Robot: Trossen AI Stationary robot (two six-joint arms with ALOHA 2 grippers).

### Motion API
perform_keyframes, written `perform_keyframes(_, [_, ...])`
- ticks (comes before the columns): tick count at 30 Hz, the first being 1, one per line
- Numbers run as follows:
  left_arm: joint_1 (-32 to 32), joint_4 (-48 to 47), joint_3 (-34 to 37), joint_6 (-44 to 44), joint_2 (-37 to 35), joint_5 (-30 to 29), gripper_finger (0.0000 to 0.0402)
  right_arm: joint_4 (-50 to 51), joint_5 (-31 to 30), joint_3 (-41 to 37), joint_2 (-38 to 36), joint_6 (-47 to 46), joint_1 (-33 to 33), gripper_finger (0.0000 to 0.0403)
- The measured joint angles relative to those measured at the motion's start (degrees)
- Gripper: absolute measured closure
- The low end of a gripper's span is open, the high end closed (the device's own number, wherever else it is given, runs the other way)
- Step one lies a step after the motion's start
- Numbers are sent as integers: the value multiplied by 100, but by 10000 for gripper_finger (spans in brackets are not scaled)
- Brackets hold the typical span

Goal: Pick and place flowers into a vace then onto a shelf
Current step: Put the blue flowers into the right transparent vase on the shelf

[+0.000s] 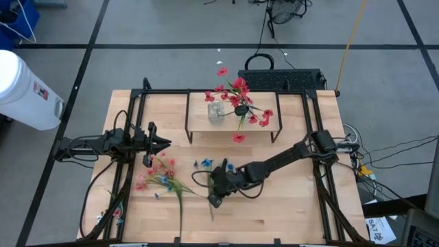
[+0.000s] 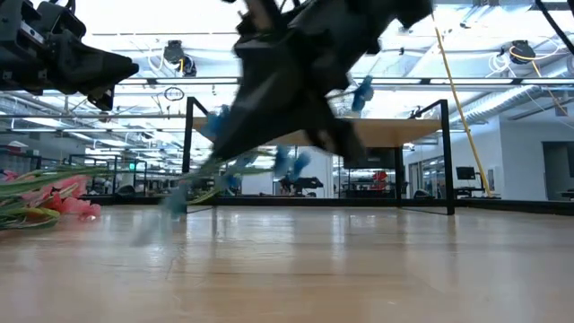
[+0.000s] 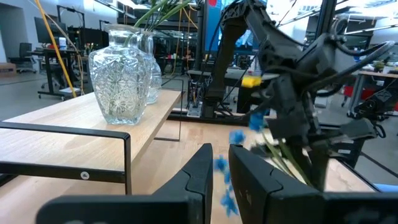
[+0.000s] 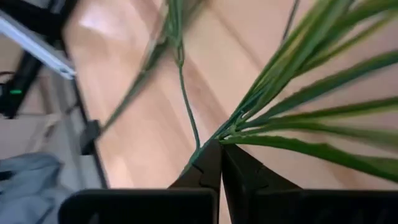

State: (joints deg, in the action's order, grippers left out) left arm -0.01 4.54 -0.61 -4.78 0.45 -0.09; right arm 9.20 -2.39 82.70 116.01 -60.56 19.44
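Right gripper (image 1: 214, 199): clenched on the blue flower (image 1: 224, 167) stem, lifted off the table.
Left gripper (image 1: 164, 143): fingers nearly together, holding nothing.
Advice: carry it stem-down to the vase (image 1: 215, 112) on the shelf (image 1: 199, 121).

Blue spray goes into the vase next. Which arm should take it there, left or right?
Right. The right gripper already has its jaws shut on the blue spray's stem above the table, with the vase on the shelf ahead. The left gripper hangs empty, jaws nearly closed, above the pink spray.

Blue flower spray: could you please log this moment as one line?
right gripper shut on blue-blossomed green-stemmed spray | left gripper waiting, nearly shut | red spray in glass vase
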Motion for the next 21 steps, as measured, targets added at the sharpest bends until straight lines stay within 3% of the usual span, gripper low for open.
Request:
perform_keyframes(9, [2, -2, 0, 0, 2, 0, 344, 1610, -1835, 0, -738, 403, 518, 403])
perform_keyframes(17, [0, 0, 0, 2, 0, 2, 344, 2648, -2058, 2, -1411, 396, 892, 403])
perform_keyframes(21, [0, -2, 1, 2, 0, 2, 344, 2991, -1677, 1, -1597, -80, 968, 403])
